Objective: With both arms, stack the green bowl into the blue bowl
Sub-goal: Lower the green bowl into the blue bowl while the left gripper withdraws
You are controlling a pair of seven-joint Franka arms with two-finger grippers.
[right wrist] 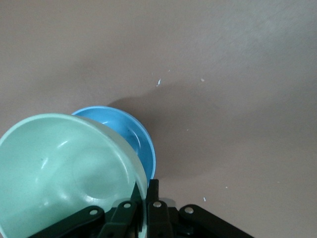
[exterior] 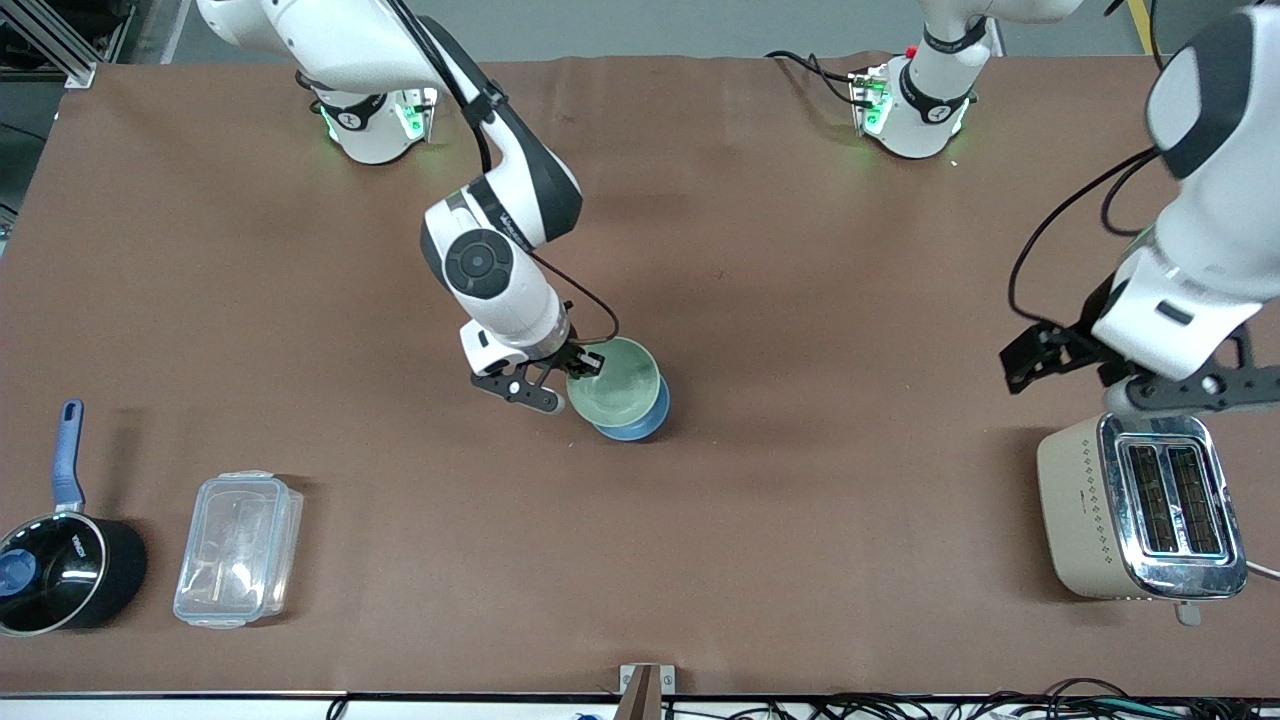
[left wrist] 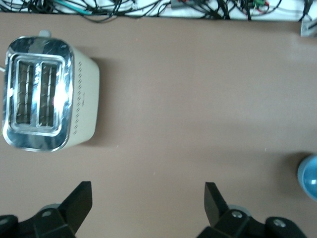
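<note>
My right gripper sat just left of centre in the front view, its fingers pinched on the rim of the green bowl. I held that bowl tilted over the blue bowl, which rested on the table and showed only as a crescent at the green bowl's lower right edge. In my right wrist view the green bowl filled the lower left, overlapping the blue bowl; whether the two touched I could not tell.

My left gripper was moving at the right edge of the front view, fingers spread wide, above the table just over the toaster. A saucepan and a clear container sat at lower left.
</note>
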